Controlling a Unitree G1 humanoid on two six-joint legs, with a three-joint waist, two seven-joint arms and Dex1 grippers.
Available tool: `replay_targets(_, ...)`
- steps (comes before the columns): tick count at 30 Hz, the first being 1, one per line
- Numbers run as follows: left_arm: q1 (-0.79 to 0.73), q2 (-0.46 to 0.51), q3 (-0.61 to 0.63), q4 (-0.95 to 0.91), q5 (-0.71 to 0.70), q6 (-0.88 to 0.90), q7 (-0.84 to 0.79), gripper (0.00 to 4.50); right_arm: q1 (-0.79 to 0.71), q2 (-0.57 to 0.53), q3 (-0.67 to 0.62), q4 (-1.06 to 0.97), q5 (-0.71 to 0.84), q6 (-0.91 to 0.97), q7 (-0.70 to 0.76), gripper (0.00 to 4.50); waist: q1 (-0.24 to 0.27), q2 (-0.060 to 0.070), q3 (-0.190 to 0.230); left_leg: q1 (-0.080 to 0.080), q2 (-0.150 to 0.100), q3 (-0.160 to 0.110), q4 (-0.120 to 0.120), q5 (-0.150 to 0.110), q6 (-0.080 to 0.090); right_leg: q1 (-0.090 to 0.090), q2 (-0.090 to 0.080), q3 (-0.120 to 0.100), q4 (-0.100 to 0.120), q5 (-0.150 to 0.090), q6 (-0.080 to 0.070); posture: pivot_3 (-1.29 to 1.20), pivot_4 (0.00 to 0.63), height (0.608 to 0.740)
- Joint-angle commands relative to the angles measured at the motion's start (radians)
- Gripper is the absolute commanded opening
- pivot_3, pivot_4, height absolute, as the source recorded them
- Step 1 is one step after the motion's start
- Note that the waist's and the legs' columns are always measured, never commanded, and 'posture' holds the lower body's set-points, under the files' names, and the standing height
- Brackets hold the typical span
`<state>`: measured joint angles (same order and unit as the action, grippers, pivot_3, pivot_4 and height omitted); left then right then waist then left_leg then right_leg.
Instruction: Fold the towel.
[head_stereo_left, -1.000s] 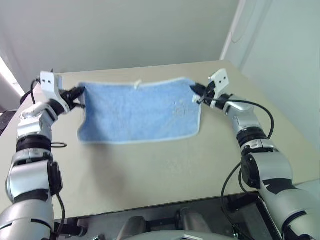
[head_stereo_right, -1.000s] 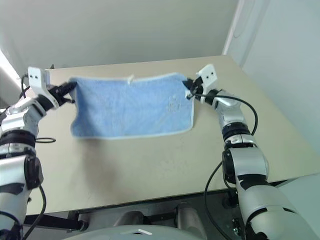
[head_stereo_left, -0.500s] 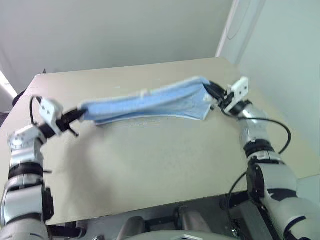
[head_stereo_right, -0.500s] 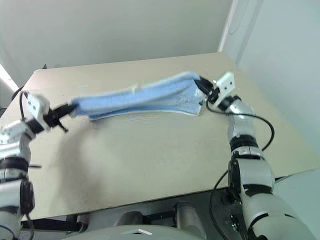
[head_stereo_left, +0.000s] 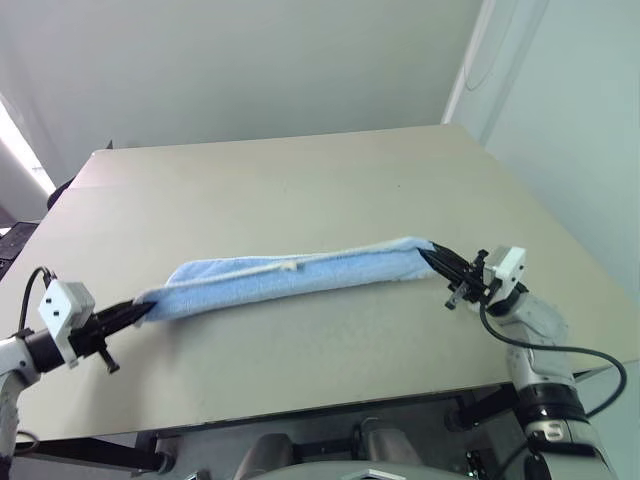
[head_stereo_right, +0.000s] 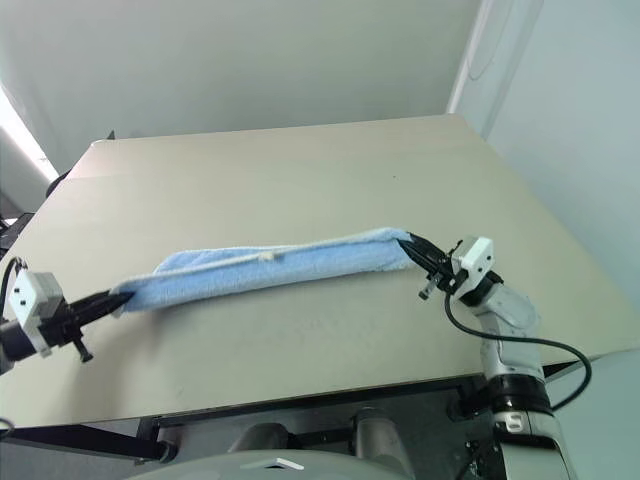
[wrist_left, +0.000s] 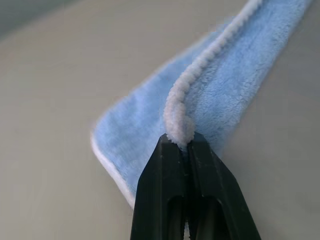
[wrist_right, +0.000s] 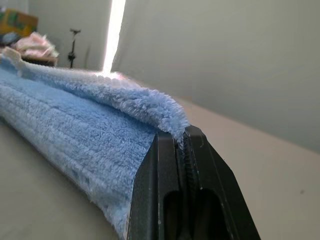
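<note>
The left gripper (head_stereo_left: 140, 308) has its two black fingers (wrist_left: 167, 180) pressed together on the left end of the towel (head_stereo_left: 290, 280), biting right on the white stitched edging, which bunches into a small knob above the tips in the left wrist view. The right gripper (head_stereo_left: 437, 258) is likewise clamped on the far right end — its fingers (wrist_right: 167, 185) pinch the rolled blue pile where the cloth curls over them. Between the two, the towel stretches as one long narrow band across the near half of the table (head_stereo_left: 300, 180), running from near left up to the right, with the small white loop (head_stereo_left: 288, 266) lying on its upper edge about midway. Its lower layer looks to be resting on the tabletop while the top edge is laid over toward the near side, so I judge the step in hand to be the first lengthwise fold: the held edge is being brought over the half that already lies down (whether the two long edges line up I cannot tell, since the band hides its own underside). The next move calls for setting both held corners onto the table just at the near edge of the lower layer, keeping the band taut and level so neither end creeps ahead — and only then letting go, both sides together, so the upper layer does not spring back or skew.
</note>
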<state>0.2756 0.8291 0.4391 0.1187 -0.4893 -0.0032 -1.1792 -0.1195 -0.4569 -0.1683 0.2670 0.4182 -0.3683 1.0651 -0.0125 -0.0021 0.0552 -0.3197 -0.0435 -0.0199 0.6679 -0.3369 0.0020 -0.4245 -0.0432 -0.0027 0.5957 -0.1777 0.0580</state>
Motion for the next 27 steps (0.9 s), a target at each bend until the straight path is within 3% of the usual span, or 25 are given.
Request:
replay_targets(1,0.055,0.037,0.079,-0.026,-0.011,0.039,-0.004,0.02,0.064,-0.046,-0.032,-0.078,0.018,0.003,0.010,0.00,0.001,-0.001,0.000,0.000,0.000,0.000,0.000,0.000,0.000,0.001,0.000,0.000,0.000,0.000,0.000,0.00,0.000,0.740)
replay_targets(6,0.083,0.026,0.067,-0.011,-0.013,0.054,-0.023,0.02,0.158,-0.124,0.000,-0.152,-0.064,0.111,-0.026,0.00,0.000,-0.001,0.000,0.000,0.002,0.001,0.000,0.000,0.000,0.004,0.001,0.000,0.000,-0.002,-0.002,0.00,0.000,0.740)
replay_targets(11,-0.022,0.016,0.033,0.037,-0.038,0.122,-0.012,0.02,0.073,-0.141,0.021,-0.131,-0.113,0.275,-0.140,0.00,-0.002,-0.003,0.000,0.001,0.003,0.002,0.000,0.000,0.000,0.004,0.001,-0.001,0.000,-0.002,-0.002,0.00,0.000,0.740)
replay_targets(19,-0.233,0.004,-0.068,0.235,0.018,0.130,-0.016,0.02,-0.111,-0.100,0.089,0.068,-0.194,0.246,-0.189,0.00,-0.001,-0.004,-0.001,0.001,0.003,0.003,0.000,0.000,0.000,-0.002,0.004,-0.002,0.000,0.000,-0.002,0.00,0.000,0.740)
replay_targets(27,-0.416,-0.034,-0.152,0.424,0.086,0.118,0.026,0.02,-0.190,-0.038,0.138,0.158,-0.217,0.235,-0.211,0.00,0.000,-0.005,-0.001,0.001,0.002,0.004,0.000,0.000,0.001,-0.002,0.002,-0.001,0.000,0.004,-0.003,0.00,0.000,0.740)
